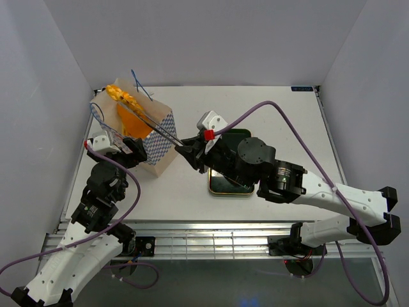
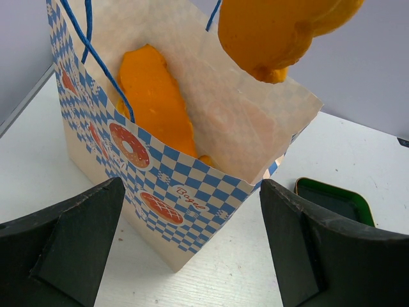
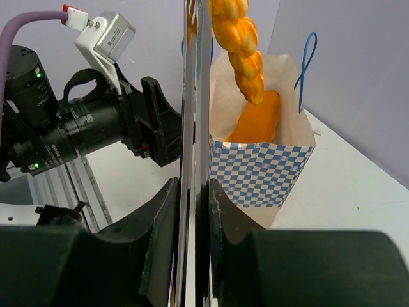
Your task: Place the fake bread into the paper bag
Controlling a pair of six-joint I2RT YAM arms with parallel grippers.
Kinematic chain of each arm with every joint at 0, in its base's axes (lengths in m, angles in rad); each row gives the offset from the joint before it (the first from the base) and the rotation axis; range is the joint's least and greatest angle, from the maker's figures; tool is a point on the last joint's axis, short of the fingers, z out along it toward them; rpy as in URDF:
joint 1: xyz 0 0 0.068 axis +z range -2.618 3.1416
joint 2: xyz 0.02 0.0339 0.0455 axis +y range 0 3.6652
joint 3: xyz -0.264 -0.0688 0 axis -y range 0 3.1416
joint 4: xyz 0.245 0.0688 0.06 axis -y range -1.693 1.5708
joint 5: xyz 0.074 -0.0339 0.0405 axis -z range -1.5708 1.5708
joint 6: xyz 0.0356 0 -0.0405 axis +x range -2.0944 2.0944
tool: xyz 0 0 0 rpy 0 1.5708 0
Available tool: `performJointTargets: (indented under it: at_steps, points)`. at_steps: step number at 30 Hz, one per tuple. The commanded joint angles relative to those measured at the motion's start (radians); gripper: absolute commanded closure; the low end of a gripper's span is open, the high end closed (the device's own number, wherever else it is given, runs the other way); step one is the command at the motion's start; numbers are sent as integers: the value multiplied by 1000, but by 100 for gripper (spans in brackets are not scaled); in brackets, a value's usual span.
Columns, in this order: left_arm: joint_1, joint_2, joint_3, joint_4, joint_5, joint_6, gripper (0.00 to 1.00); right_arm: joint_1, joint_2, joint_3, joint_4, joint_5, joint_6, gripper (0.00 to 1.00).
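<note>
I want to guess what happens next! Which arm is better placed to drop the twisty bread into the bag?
Right. The right gripper clamps the tongs, which hold the braided bread over the paper bag. The left gripper is open and empty.

The bag [image 2: 167, 195] stands upright on the white surface [image 2: 348, 150] with its mouth open and its blue-and-white checked side facing the camera. Blue string handles [image 2: 102, 61] rise at its left. One flat orange bread [image 2: 156, 102] leans against the inner wall. A second orange bread [image 2: 275, 32] hangs above the mouth at the frame's top edge. Two black fingers [image 2: 70, 249] stand wide apart, with the bag's near corner between them. A dark tray [image 2: 332, 201] lies to the right.
</note>
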Motion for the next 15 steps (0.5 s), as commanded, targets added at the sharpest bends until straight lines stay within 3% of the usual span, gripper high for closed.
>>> performJointTargets:
  at_steps: [1,10,15]
  points:
    - [-6,7,-1,3,7,2,3,2,-1,-4,113,23,1,87]
    - [-6,6,-1,5,10,2,3,-5,34,-10,111,57,4,67]
    - [-6,9,-1,3,12,4,3,-14,37,-10,111,67,1,51]
